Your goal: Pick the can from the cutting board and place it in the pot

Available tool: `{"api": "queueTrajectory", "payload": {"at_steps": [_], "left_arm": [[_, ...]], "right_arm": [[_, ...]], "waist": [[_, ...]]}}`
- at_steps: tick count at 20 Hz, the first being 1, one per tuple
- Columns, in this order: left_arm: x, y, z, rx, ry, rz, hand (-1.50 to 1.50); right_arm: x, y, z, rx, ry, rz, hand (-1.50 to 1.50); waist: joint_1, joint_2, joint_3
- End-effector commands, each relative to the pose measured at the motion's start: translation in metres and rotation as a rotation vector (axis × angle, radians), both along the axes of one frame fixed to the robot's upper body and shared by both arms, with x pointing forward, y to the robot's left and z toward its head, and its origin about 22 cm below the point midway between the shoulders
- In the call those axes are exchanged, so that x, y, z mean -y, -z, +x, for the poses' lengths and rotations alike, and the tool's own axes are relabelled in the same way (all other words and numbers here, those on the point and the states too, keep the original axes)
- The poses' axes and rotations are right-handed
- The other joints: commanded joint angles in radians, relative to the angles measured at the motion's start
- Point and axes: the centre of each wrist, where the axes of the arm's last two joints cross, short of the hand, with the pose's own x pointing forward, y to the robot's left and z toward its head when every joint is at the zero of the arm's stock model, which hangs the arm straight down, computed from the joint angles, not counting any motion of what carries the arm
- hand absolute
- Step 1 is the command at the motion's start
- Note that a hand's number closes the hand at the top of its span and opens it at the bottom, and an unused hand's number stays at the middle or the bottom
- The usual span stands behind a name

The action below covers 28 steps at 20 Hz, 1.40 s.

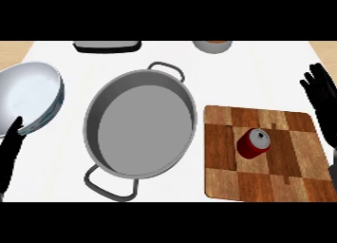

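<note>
We are logging the can (254, 144) standing on the cutting board (269, 182), at the counter's (269, 71) right near side. The pot (141, 124) is sitting just left of the board, handles pointing far and near. Left of the pot a bowl (23, 97) is resting at the counter's edge. Along the far edge we are seeing a tray-like item (106, 46) and, to its right, possibly a cup (213, 46); both are cut off.
</note>
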Motion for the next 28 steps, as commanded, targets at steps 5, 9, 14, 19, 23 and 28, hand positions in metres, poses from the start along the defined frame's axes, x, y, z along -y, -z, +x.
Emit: {"api": "queueTrajectory", "payload": {"at_steps": [5,9,14,19,23,28], "left_arm": [[0.008,-0.030,0.022,0.048,0.037,0.120,0.00],[0.014,-0.005,0.020,-0.079,-0.039,0.006,0.00],[0.016,-0.035,0.045,-0.095,-0.028,0.019,0.00],[0.052,-0.036,0.043,-0.101,-0.018,0.016,0.00],[0.041,-0.026,0.042,-0.105,-0.029,0.012,0.00],[0.041,-0.034,0.046,-0.118,-0.012,0.009,0.00]], "right_arm": [[-0.079,-0.011,0.001,0.041,-0.359,-0.129,1.50],[-0.038,-0.023,0.000,0.344,0.126,-0.419,-1.50],[-0.097,0.017,-0.065,0.414,0.043,-0.439,-1.50],[-0.083,-0.016,-0.083,0.308,0.023,-0.623,-1.50],[-0.063,-0.038,-0.087,0.130,0.025,-0.874,-1.50],[-0.080,-0.079,-0.095,-0.062,-0.065,-1.072,-1.50]], "waist": [[0.023,0.033,-0.008],[-0.039,0.030,-0.007],[-0.014,0.031,-0.008],[0.002,0.031,-0.009],[-0.006,0.031,-0.012],[0.010,0.034,-0.014]]}}
